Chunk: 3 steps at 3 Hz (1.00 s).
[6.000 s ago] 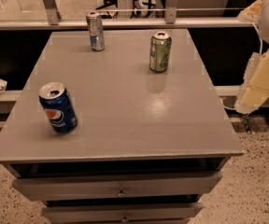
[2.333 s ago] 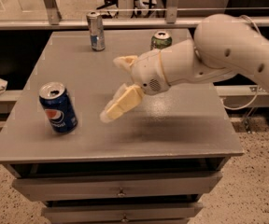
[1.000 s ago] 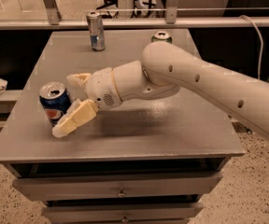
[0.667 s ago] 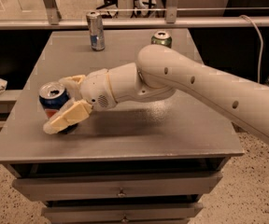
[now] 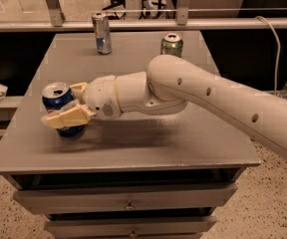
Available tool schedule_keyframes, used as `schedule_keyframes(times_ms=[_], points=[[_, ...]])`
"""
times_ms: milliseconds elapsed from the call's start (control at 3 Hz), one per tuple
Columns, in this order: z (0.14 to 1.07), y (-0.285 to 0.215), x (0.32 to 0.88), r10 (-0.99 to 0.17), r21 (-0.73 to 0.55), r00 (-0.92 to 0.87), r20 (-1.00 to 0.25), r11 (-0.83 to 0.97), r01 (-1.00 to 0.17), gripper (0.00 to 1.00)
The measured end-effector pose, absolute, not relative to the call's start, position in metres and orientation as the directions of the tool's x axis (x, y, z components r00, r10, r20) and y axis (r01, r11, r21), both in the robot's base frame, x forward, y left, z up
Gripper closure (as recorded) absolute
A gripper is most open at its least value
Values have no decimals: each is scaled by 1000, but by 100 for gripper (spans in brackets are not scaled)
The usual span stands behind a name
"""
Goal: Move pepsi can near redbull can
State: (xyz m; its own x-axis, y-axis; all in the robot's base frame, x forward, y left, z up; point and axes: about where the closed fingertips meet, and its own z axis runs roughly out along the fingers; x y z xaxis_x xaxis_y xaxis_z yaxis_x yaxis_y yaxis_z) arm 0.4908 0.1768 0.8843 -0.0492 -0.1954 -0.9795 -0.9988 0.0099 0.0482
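The pepsi can (image 5: 57, 98), dark blue with an open silver top, is held upright near the table's left front edge. My gripper (image 5: 60, 106) reaches in from the right and straddles it. One cream finger (image 5: 68, 117) lies across the can's front and the other (image 5: 78, 87) sits by its far right rim. The jaws are closed on the can, which is lifted just off the table. The redbull can (image 5: 102, 33), slim and silver with a blue band, stands upright at the table's far edge, left of centre.
A green can (image 5: 172, 45) stands at the far right of the grey table (image 5: 193, 133), just behind my arm (image 5: 208, 93). A metal rail (image 5: 143, 24) runs behind the table. Drawers are under the tabletop.
My arm has swung in from the right across the table to the pepsi can. The fingers now enclose the can. The pepsi can has risen slightly; the other cans have not moved.
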Motion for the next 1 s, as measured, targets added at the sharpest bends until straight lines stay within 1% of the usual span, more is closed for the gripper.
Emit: schedule_keyframes(times_ms=[333, 667, 1000], points=[[898, 146, 510, -203, -1, -16, -979, 84, -996, 94], [925, 87, 552, -245, -85, 32, -969, 210, -974, 100], [926, 89, 554, -240, -91, 39, -970, 209, -974, 100]])
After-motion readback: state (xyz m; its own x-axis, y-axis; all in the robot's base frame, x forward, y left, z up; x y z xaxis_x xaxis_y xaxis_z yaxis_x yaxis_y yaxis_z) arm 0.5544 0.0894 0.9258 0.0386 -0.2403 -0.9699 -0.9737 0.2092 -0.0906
